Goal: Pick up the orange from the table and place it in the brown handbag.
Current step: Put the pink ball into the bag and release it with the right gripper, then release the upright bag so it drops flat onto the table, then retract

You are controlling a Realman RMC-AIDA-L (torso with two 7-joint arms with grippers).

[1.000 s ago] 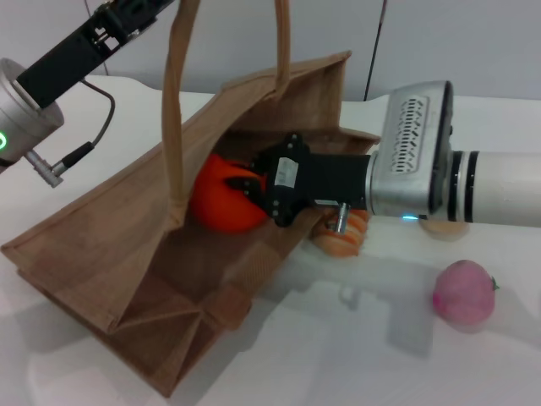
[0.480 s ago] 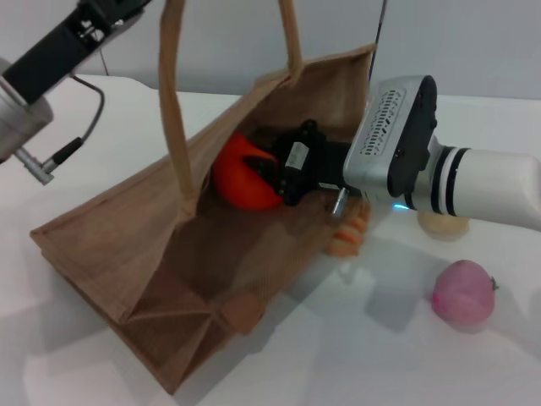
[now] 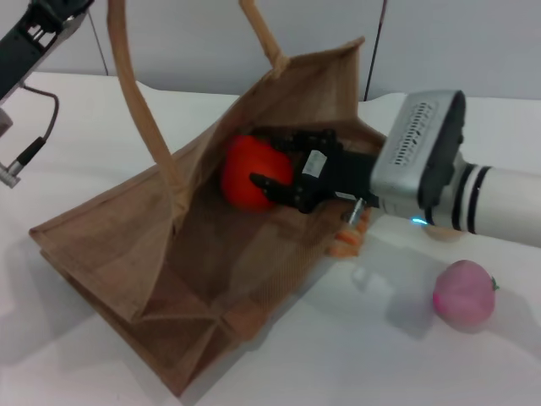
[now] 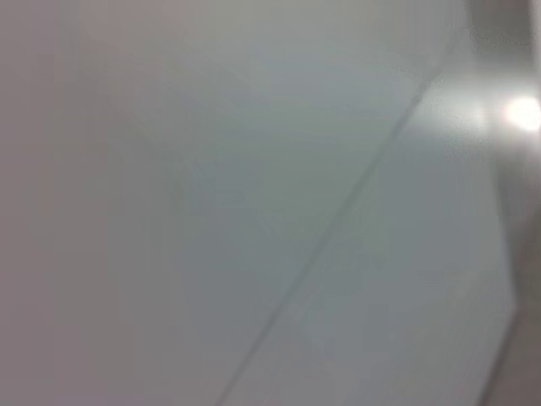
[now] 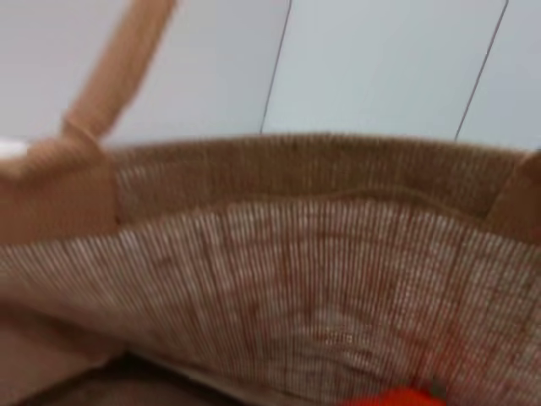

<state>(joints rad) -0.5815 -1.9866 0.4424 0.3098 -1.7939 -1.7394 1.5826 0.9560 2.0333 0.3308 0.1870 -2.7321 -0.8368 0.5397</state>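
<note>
The orange (image 3: 249, 169) is inside the mouth of the brown handbag (image 3: 127, 245), which lies tilted on the white table (image 3: 423, 355). My right gripper (image 3: 275, 169) reaches into the bag from the right and is opening at the orange, with one dark finger (image 3: 264, 183) across its front. In the right wrist view the bag's woven inner wall (image 5: 321, 254) fills the picture, and a sliver of the orange (image 5: 393, 397) shows at the edge. My left gripper (image 3: 63, 7) is at the top left by the raised handle (image 3: 135, 101), mostly cut off.
A pink peach-like ball (image 3: 463, 294) lies on the table at the right. An orange-and-cream striped roll (image 3: 351, 237) lies just outside the bag under my right wrist. A cream object (image 3: 439, 233) is partly hidden behind the right arm. The left wrist view shows only wall.
My left arm has moved left, pulling the near handle with it. The orange stays by my right gripper inside the bag's mouth, and the gripper's body has drawn back to the right.
</note>
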